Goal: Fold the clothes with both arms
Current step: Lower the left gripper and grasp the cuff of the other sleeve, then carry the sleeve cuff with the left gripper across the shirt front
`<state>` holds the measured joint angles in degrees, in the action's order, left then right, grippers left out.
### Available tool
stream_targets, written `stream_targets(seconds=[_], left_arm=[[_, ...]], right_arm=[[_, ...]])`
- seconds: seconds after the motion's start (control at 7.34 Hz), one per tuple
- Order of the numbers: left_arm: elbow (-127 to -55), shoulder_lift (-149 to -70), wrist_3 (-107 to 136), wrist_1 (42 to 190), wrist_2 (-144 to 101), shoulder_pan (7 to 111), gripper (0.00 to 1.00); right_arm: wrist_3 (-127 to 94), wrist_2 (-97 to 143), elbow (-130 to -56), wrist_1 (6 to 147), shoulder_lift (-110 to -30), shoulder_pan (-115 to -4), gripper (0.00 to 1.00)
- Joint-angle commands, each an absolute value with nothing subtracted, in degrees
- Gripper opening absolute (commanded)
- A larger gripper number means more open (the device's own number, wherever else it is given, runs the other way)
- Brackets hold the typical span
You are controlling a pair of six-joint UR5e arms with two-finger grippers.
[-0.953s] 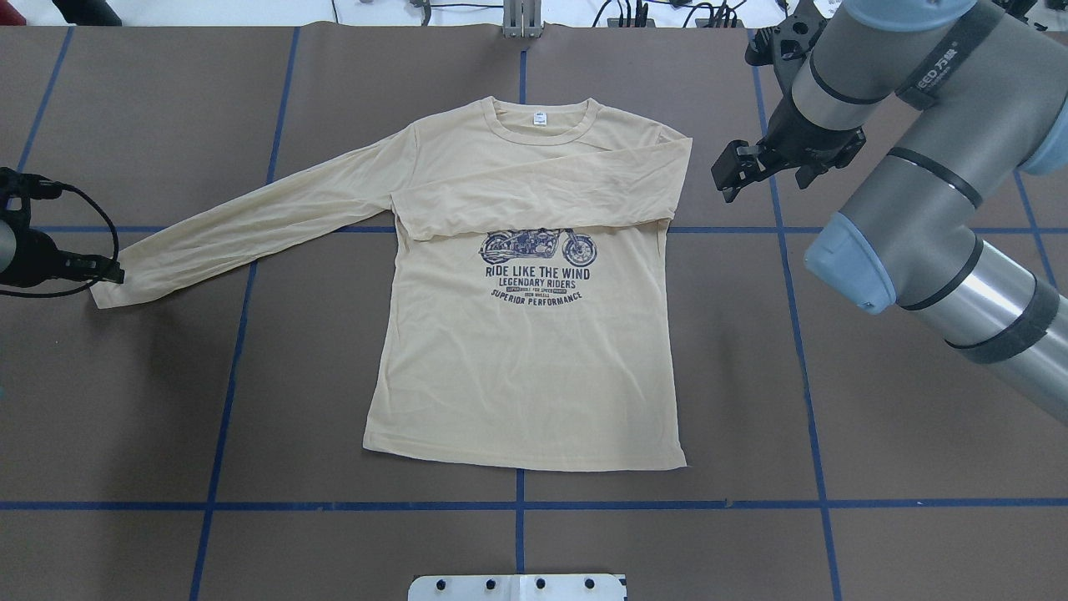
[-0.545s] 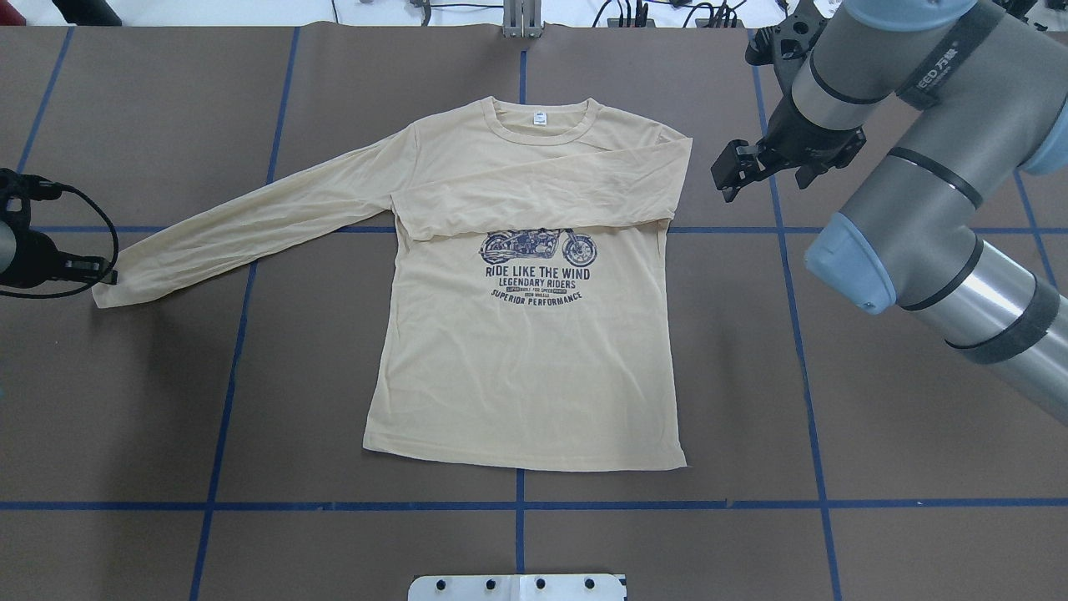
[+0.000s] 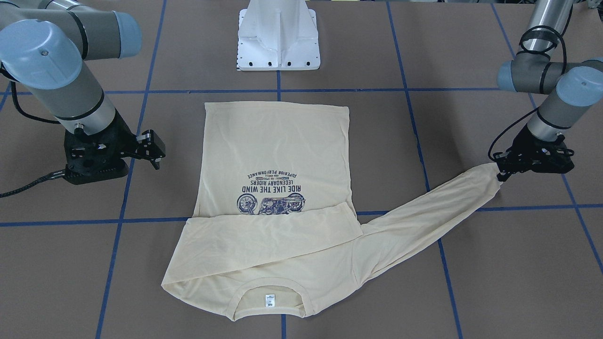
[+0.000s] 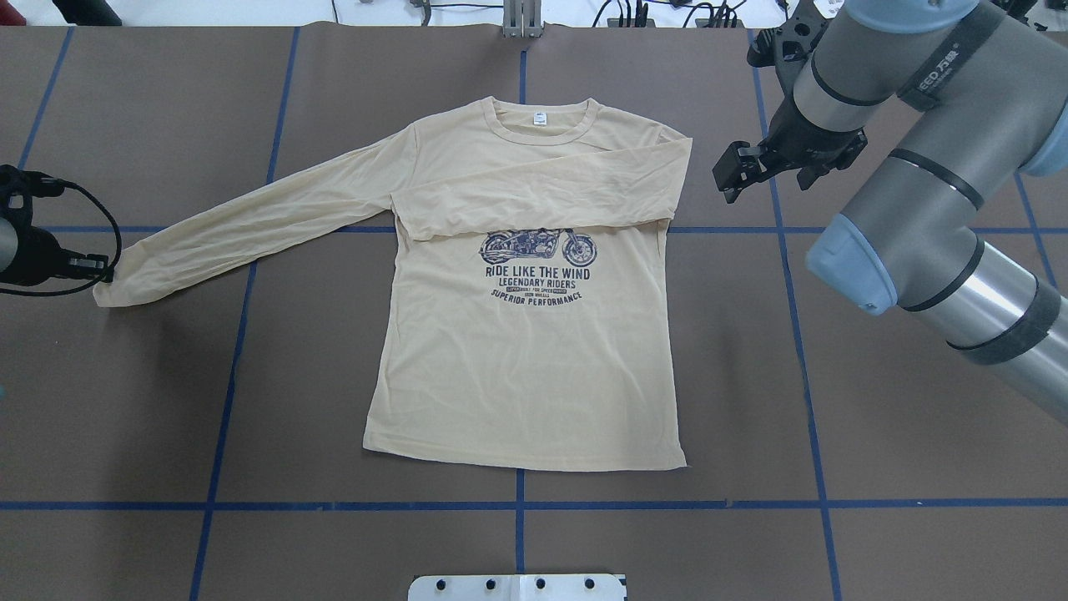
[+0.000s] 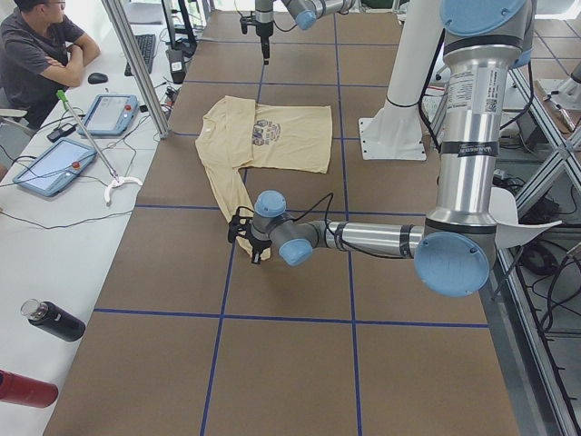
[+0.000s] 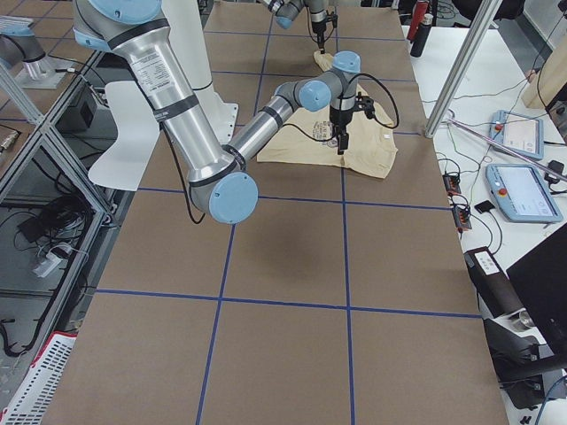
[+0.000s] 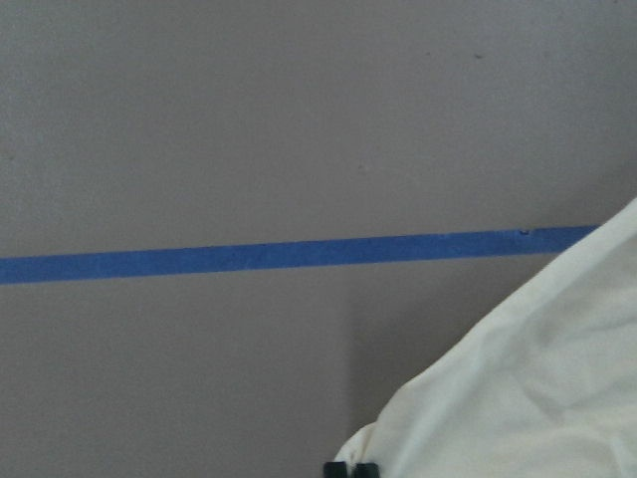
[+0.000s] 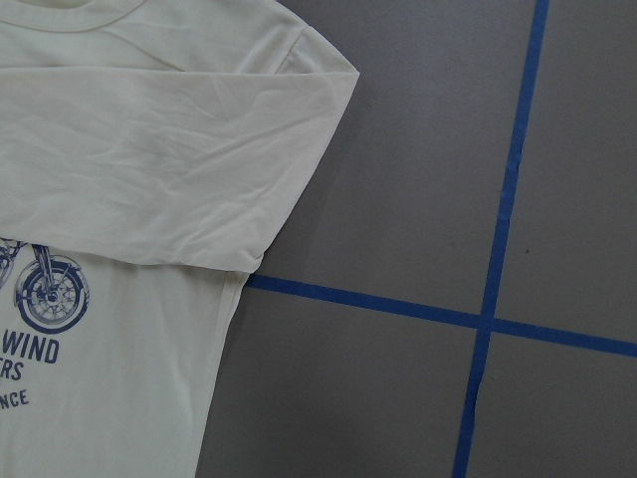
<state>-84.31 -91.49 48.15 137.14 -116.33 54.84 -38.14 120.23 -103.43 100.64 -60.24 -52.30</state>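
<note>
**Q:** Where is the shirt [image 4: 517,367]?
**A:** Flat on the counter [image 4: 834,434], print [image 4: 538,267] up. The hem is toward the robot and the collar is on the far side. The right sleeve [image 4: 542,188] is folded across the chest and just covers the top of the print. The left sleeve [image 4: 267,217] runs out sideways, well away from the body panel.

**Q:** Left pincer [image 4: 104,271]?
**A:** At the cuff [image 4: 117,288]. The wrist view shows the tips drawn together at the cloth's edge, so I read it as clamped on the cuff end. That is a sensible hold: the whole sleeve trails from it and can be carried over in one sweep.

**Q:** Right pincer [image 4: 727,174]?
**A:** Fingers parted, nothing held. It hangs over bare counter just beside the shoulder where the folded sleeve turns, clear of the cloth. It is probably parked there to leave room for the incoming sleeve.

**Q:** Step in hand?
**A:** My judgement is the second sleeve fold, not yet carried over. The body folds remain.

**Q:** Risk?
**A:** The fabric is thin. Too low a pull could drag the body panel and undo the folded sleeve.
</note>
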Motion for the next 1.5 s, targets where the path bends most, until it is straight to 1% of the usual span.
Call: stream_targets(seconds=[0.0, 0.14, 0.27, 0.41, 0.54, 0.68, 0.95, 1.09, 1.36], left_arm=[[-87.1, -91.4, 48.3, 136.3, -118.2, 54.9, 0.0], [-90.8, -91.1, 48.3, 135.0, -122.7, 55.6, 0.0], [-92.9, -91.3, 48.3, 134.2, -125.4, 56.9, 0.0], [-92.9, -92.2, 48.2, 133.8, -128.4, 59.6, 0.0], [-92.7, -93.8, 47.9, 133.7, -133.5, 63.5, 0.0], [-92.3, -96.0, 47.9, 132.9, -137.8, 67.0, 0.0], [-92.5, -101.8, 48.7, 126.1, -148.2, 73.4, 0.0], [-92.7, -104.3, 53.8, 126.0, -153.1, 74.1, 0.0], [-93.2, -113.1, 72.2, 125.9, -153.1, 73.7, 0.0]], right_arm=[[-38.1, 120.2, -103.4, 100.6, -60.4, -52.3, 1.0], [-38.1, 120.2, -103.4, 100.6, -60.5, -52.3, 1.0], [-38.1, 120.6, -103.6, 100.5, -61.1, -52.4, 1.0], [-37.6, 120.6, -104.3, 100.8, -62.0, -52.5, 1.0], [-37.4, 120.8, -106.1, 100.7, -64.6, -53.1, 1.0], [-36.7, 120.8, -108.8, 100.8, -67.7, -53.4, 1.0], [-35.0, 120.8, -114.1, 101.0, -75.2, -53.9, 1.0], [-33.6, 120.8, -116.1, 100.9, -79.1, -53.9, 1.0], [-31.9, 120.9, -118.5, 100.5, -84.7, -53.9, 1.0]])
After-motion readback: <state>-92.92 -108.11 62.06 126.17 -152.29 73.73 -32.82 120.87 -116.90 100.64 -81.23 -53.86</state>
